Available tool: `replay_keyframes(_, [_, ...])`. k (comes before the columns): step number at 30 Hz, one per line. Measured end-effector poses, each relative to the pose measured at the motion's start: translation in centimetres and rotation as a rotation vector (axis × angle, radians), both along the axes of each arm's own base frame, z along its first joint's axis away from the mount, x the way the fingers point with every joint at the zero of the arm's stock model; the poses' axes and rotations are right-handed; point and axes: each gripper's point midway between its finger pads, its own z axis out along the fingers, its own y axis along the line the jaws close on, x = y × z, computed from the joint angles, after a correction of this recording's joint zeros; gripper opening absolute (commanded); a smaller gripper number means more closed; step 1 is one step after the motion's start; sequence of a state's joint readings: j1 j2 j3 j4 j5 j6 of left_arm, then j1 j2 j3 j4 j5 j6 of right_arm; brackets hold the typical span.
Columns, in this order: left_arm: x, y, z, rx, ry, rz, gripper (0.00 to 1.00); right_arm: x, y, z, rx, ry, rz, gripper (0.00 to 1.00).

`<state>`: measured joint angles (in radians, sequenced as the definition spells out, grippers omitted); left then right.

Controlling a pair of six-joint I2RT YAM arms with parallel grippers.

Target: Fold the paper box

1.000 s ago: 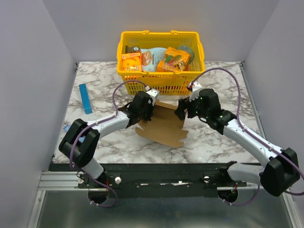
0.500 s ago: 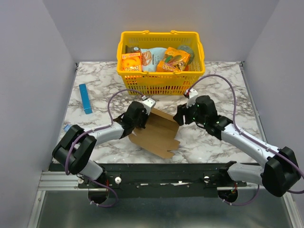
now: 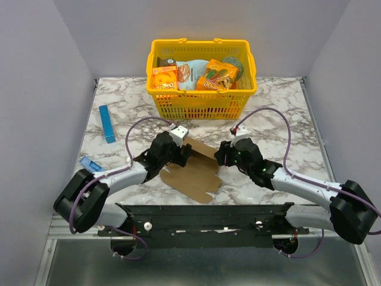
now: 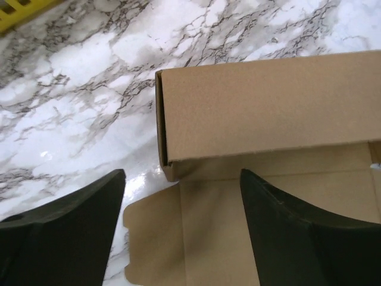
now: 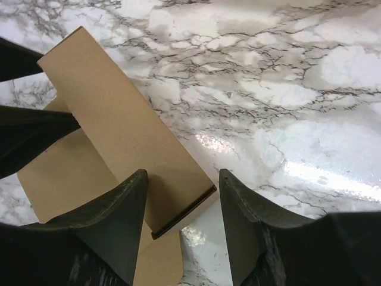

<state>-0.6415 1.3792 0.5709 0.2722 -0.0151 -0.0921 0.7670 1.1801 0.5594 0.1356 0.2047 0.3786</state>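
Note:
The paper box (image 3: 191, 174) is a brown cardboard sheet lying flat on the marble near the front, with one long panel (image 4: 268, 107) folded up along its far side. My left gripper (image 3: 182, 152) (image 4: 181, 174) is open at the sheet's left end. Its fingers straddle the flat part just short of the raised panel and hold nothing. At the right end of that panel (image 5: 119, 119) my right gripper (image 3: 221, 155) (image 5: 183, 174) is open. The panel's corner lies between its fingers, with a gap on the right side.
A yellow basket (image 3: 202, 102) with orange snack packs (image 3: 164, 78) stands at the back centre. A slim blue box (image 3: 107, 123) lies at the left, and a small blue item (image 3: 90, 162) sits near the left front edge. Grey walls close both sides.
Both arms came toward the front edge and the cardboard came down flat onto the table. My left gripper opened and let go of it. My right gripper's jaws narrowed.

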Motion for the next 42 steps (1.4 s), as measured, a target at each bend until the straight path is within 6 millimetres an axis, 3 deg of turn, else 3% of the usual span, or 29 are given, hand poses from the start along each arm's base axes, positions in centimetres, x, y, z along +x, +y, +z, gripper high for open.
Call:
replay_keyframes(6, [-1.7,0.3,3.2,-0.103,-0.046,-0.007,0.99,0.0,-1.2,0.6,0.016,-0.029,-0.073,0.65])
replay_keyframes(12, [-2.1,0.8,6.2,-0.217,-0.046,0.011,0.99,0.2,-1.3,2.9,0.021,-0.081,-0.062,0.84])
replay_keyframes(21, [-0.2,4.2,9.6,-0.431,0.054,0.179,0.99,1.0,3.6,7.3,-0.081,-0.131,0.229,0.87])
replay_keyframes(26, [0.7,6.9,11.7,-0.530,0.097,0.267,0.99,1.0,5.6,5.9,-0.180,-0.093,0.387,0.87])
replay_keyframes(33, [0.5,6.2,15.3,-0.535,0.135,0.178,0.99,1.1,6.1,2.4,-0.290,-0.004,0.460,0.87])
replay_keyframes(42, [-0.3,6.2,14.7,-0.453,0.181,0.110,0.99,1.9,7.2,0.8,-0.344,0.034,0.512,0.86])
